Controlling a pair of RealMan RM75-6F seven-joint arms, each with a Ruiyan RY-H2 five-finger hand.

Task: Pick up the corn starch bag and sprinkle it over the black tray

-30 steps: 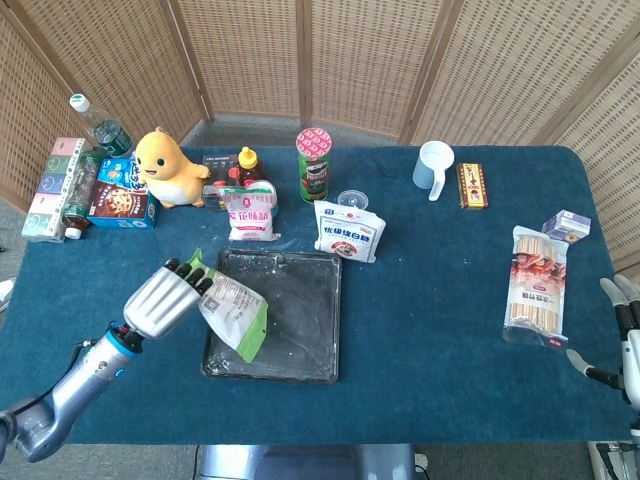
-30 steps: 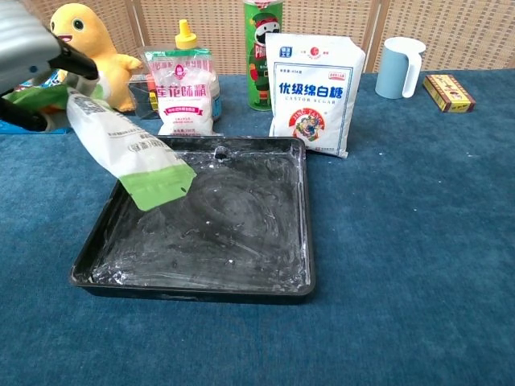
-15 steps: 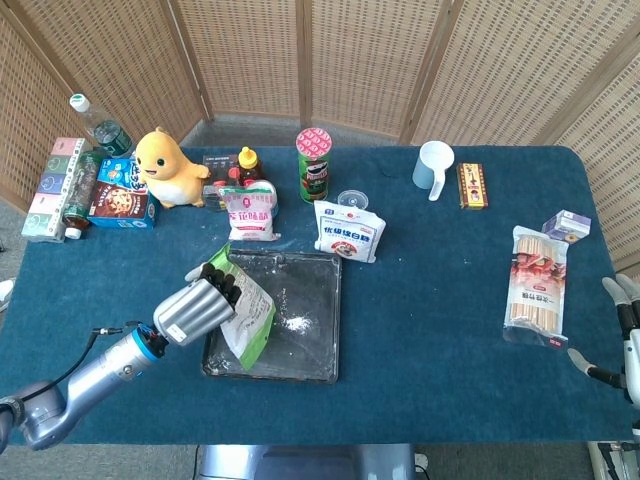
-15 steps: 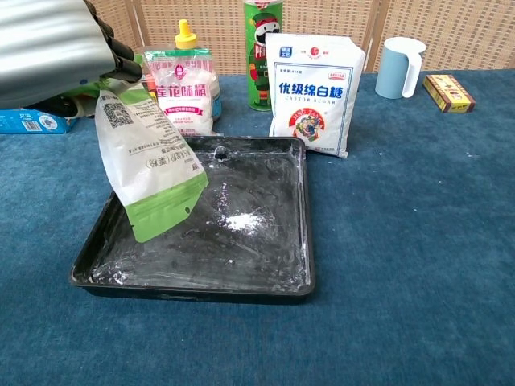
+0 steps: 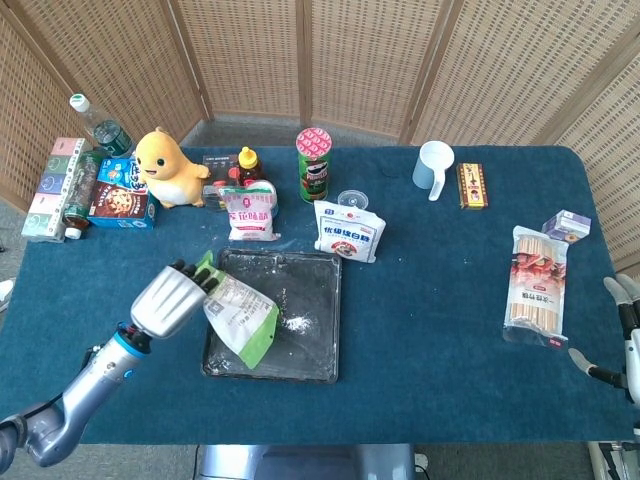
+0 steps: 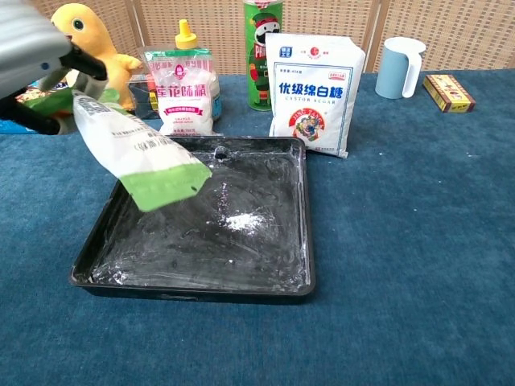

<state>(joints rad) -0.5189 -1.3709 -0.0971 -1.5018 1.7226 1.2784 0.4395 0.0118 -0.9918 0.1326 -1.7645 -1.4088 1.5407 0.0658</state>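
My left hand grips the top of the corn starch bag, a white pouch with green ends. The bag hangs tilted over the left part of the black tray, its lower green end pointing into the tray. A small white heap of powder lies near the tray's middle, and a thin dusting covers its floor. My right hand shows only at the far right edge of the head view, fingers apart, holding nothing.
Behind the tray stand a white sugar bag, a smaller white bag, a green chips can, a sauce bottle and a yellow plush toy. A pack of bamboo skewers lies at the right.
The left hand swung the bag from tilted to nearly upright and back to tilted. A white heap of powder appeared on the tray. The right hand stayed put.
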